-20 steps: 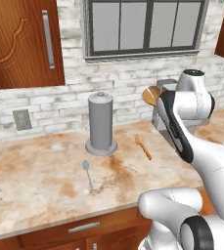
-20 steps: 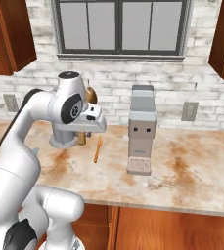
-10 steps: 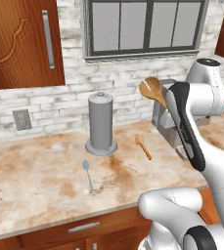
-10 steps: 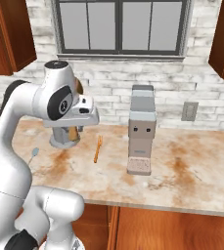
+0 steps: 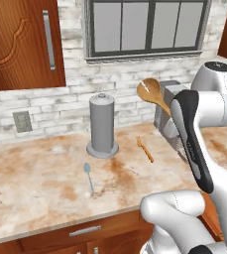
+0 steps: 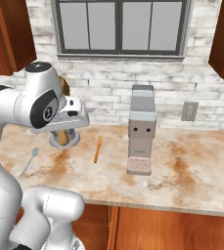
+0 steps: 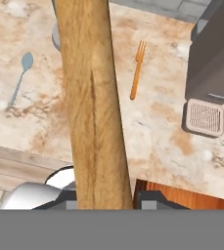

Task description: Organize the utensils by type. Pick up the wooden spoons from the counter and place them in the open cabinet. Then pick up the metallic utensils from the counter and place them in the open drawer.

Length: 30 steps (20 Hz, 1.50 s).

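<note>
Kitchen surface [image 5: 40, 173], seen from two base cameras and the hand camera. The gripper [image 7: 105, 197] is raised well above the surface, its jaws partly closed on the handle of a wooden spoon [image 5: 154, 95]. In the hand view the spoon's handle [image 7: 91, 97] runs up the picture from between the jaws. In the left base view its round bowl stands high, in front of the brick wall, at the right of a grey canister [image 5: 102, 126].

A wooden fork [image 5: 144, 149], slim and orange-brown, lies flat on the surface between the canister and a grey coffee machine [image 6: 141, 129]; it touches neither. In the hand view the fork [image 7: 137, 75] lies with its tines towards the wall. A metal spoon [image 5: 88, 176], thin and grey-blue, lies flat near the front edge, nearer than the canister and slightly to its left, apart from the fork. In the right base view this spoon [image 6: 30, 158] shows at the far left, beside the arm.

A wall cabinet [image 5: 23, 44] with a carved door and a silver bar handle hangs at the upper left, closed. A drawer front [image 5: 85, 230] with a silver handle shows below the surface edge.
</note>
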Available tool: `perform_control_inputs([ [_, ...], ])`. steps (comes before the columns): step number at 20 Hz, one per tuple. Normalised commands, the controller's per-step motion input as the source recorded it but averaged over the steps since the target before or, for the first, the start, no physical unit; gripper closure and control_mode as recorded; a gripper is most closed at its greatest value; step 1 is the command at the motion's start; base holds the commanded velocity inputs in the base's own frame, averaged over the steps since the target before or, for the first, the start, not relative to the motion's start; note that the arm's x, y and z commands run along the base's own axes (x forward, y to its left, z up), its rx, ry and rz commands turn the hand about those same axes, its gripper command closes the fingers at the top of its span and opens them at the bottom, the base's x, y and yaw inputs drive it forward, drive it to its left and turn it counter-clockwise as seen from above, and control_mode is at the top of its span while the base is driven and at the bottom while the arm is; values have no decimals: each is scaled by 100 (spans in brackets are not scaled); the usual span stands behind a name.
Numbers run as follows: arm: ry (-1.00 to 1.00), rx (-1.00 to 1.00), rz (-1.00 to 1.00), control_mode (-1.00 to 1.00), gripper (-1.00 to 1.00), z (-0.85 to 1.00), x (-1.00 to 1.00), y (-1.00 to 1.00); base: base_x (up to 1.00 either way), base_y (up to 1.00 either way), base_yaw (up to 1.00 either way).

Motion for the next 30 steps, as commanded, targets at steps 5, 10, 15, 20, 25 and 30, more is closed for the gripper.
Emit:
perform_control_inputs([
  [5, 2, -1, 1, -100, 100, 0, -3, 5, 0, 0, 0],
  [10, 0, 0, 0, -100, 100, 0, 0, 0, 0, 0, 0],
  [15, 0, 0, 0, 100, 100, 0, 0, 0, -3, 0, 0],
  [20, 0, 0, 0, 100, 100, 0, 0, 0, -73, 0, 1],
  [25, 0, 0, 0, 100, 100, 0, 0, 0, -87, 22, 0],
  [30, 0, 0, 0, 100, 100, 0, 0, 0, -29, 95, 0],
])
